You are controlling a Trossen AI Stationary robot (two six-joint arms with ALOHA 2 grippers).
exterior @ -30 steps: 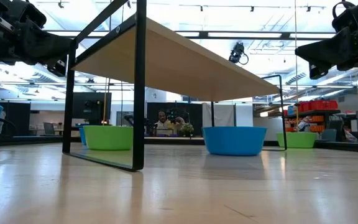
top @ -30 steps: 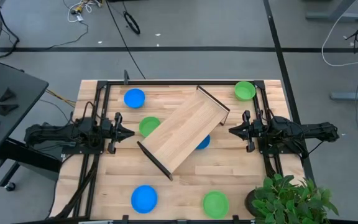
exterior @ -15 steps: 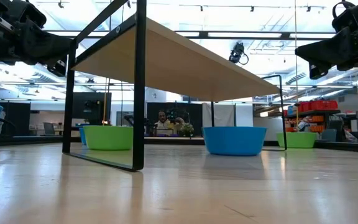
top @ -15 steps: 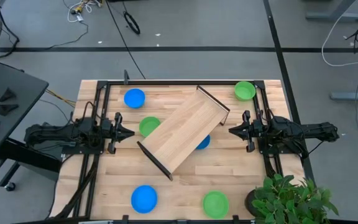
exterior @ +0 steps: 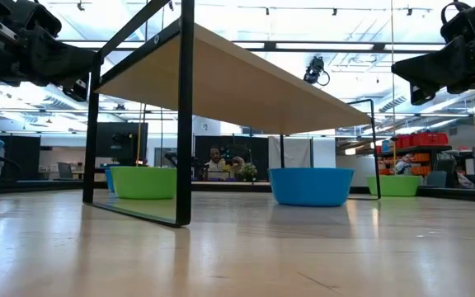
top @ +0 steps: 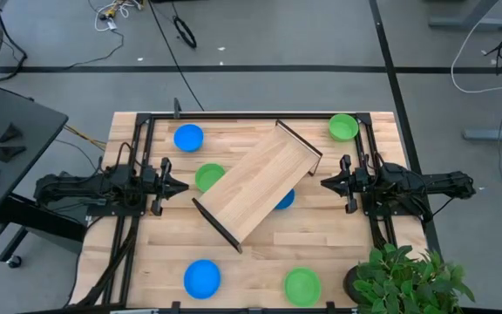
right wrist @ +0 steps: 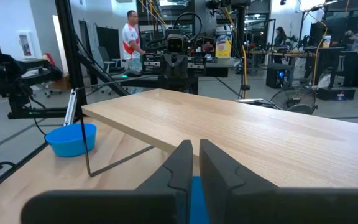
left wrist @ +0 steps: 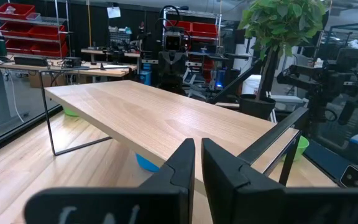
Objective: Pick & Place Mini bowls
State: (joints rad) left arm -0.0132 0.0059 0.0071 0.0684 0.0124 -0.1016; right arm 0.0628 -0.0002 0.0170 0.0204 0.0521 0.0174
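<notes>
Between the left gripper (top: pixel 183 186) and right gripper (top: pixel 325 184), both nearly closed and empty, the wooden tray (top: pixel 258 180) is stood over a blue mini bowl (top: pixel 285 200), so its frame could be struck if that bowl is reached for

blue bowl (top: pixel 285 200): mostly hidden under wooden tray (top: pixel 258 180)
green bowl (top: pixel 207 176): partly covered by tray edge
potted plant (top: pixel 405 277): cut off at frame edge

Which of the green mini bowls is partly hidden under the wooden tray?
The green mini bowl near the left gripper: the wooden tray covers its edge. The other two green bowls lie fully uncovered near the table edges.
</notes>
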